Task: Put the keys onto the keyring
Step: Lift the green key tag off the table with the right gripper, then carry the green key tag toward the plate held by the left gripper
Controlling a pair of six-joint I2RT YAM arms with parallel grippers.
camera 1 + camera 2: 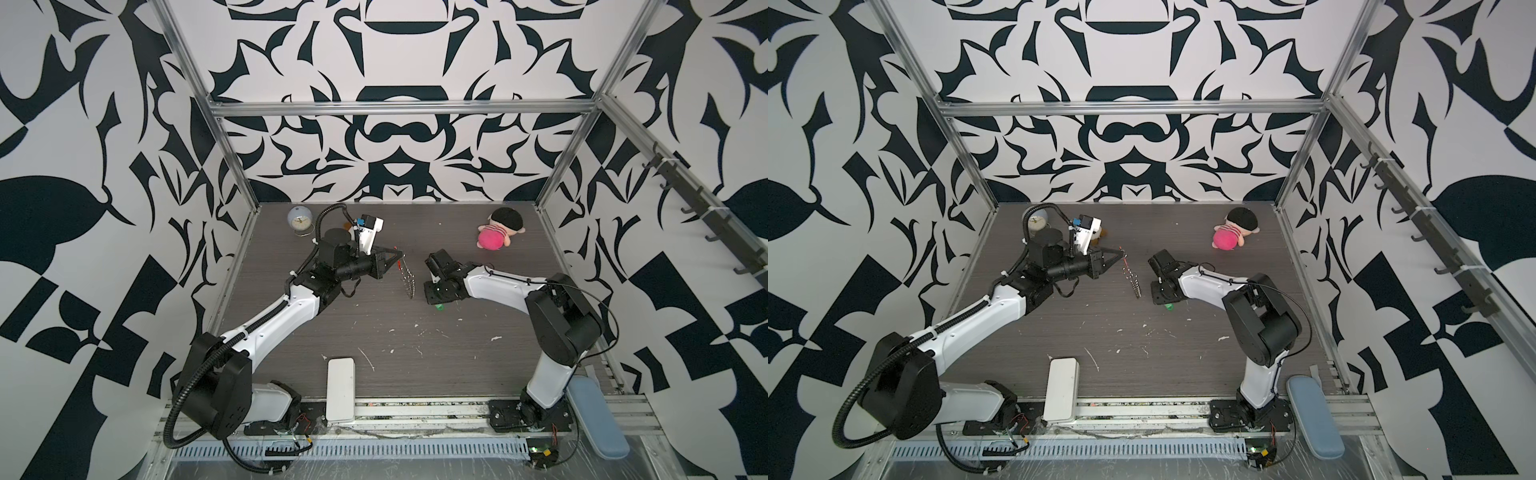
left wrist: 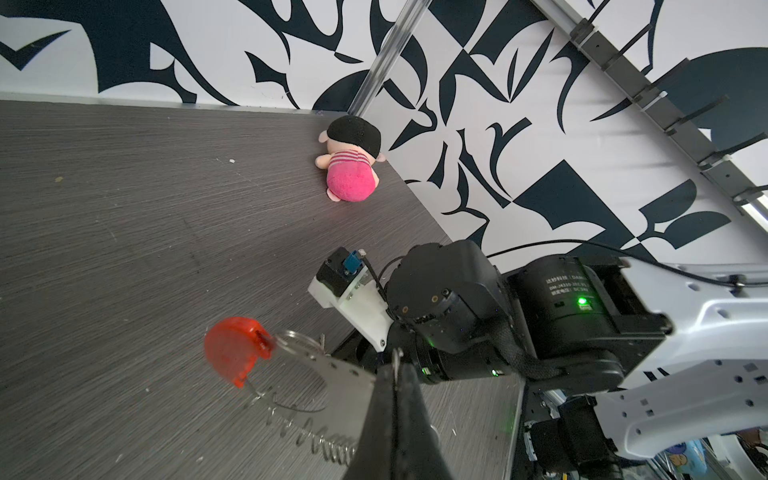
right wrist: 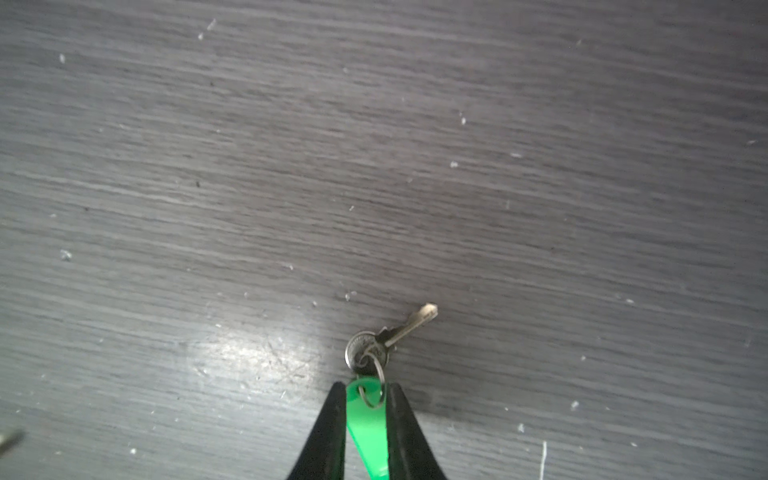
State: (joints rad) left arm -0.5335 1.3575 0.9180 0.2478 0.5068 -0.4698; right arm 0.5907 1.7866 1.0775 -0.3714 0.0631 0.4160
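Gripping the keyring [image 1: 408,277], the left pincer [image 1: 109,252] faces the right pincer [image 3: 365,388] closing on the keys [image 3: 365,353], plush doll [image 1: 496,235] well apart.

White print on a black motor [image 2: 569,291] of the right arm [image 2: 706,332], seen in the left wrist view, starts with Chinese characters and "DAM", the rest lost round the curve. Below it reads "DM-J4310-2EC", then more characters and "DC 24V". The clock [image 1: 300,219] has dial figures too small to read. Marks stamped on the key [image 3: 368,353] head are blurred.
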